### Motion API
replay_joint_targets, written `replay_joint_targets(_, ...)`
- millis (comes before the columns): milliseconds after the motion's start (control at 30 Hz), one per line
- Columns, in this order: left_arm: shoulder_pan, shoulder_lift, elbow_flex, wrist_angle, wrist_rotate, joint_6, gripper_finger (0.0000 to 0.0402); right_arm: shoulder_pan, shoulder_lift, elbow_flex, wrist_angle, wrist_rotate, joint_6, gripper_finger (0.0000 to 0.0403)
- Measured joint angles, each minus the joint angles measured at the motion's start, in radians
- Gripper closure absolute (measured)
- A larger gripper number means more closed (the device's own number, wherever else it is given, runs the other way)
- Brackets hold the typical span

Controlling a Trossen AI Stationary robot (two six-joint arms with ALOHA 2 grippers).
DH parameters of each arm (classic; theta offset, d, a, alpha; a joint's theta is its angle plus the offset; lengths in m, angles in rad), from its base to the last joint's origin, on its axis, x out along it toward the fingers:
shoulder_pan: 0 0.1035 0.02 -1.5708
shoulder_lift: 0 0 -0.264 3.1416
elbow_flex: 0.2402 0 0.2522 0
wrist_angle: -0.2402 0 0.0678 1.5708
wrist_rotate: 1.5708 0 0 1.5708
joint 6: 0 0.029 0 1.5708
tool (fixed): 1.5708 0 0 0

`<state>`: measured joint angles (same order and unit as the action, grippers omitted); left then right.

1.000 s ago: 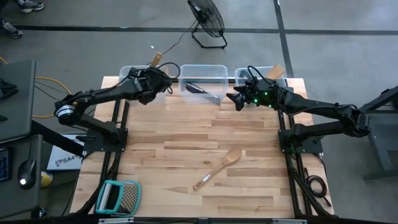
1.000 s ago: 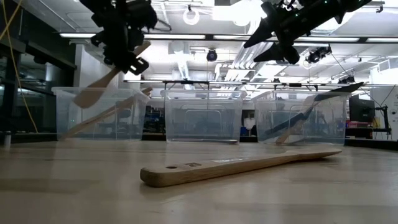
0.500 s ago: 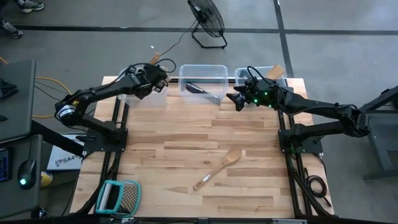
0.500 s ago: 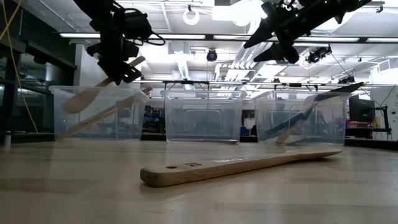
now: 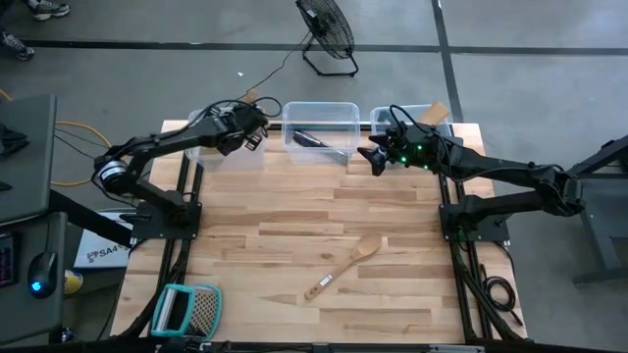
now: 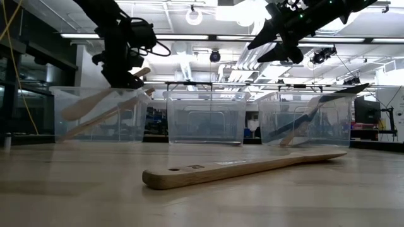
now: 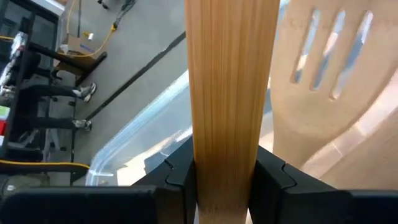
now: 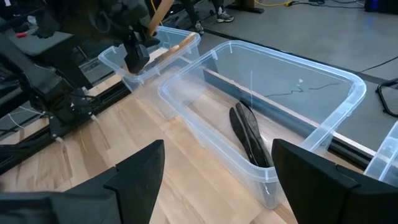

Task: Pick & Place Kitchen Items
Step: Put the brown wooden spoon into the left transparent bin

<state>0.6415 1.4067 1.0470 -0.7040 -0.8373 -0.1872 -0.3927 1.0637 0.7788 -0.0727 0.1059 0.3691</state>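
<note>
A: Spoon (image 5: 342, 266), wooden, flat on the bench (image 5: 294, 216), well short of both pincers; presumably awaiting pickup.

B: And the left pincer (image 5: 247, 129)?

A: Clamped on a wooden utensil (image 7: 229, 93), handle upright between its fingers (image 7: 270, 177). It hangs over the left bin (image 6: 101, 113), likely to lower the piece beside the slotted spatula (image 7: 329, 74) inside.

B: The right pincer (image 5: 371, 157)?

A: Wide, holding nothing, poised just this side of the middle bin (image 8: 261, 118), where a black utensil (image 8: 249, 134) lies.
</note>
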Motion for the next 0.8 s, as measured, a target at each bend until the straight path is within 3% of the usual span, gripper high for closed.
replay_joint_targets(233, 0.000, 0.006, 0.000, -0.011, 0.013, 0.000, 0.0288, 0.000, 0.000, 0.000, 0.000, 0.000, -0.008, 0.0115)
replay_joint_targets(600, 0.000, 0.002, 0.000, -0.018, 0.012, 0.000, 0.0191, -0.002, 0.000, 0.000, 0.000, 0.000, -0.027, 0.0115)
replay_joint_targets(800, -0.001, -0.012, 0.056, -0.086, 0.017, 0.000, 0.0184, -0.002, 0.000, 0.000, -0.001, 0.000, -0.027, 0.0115)
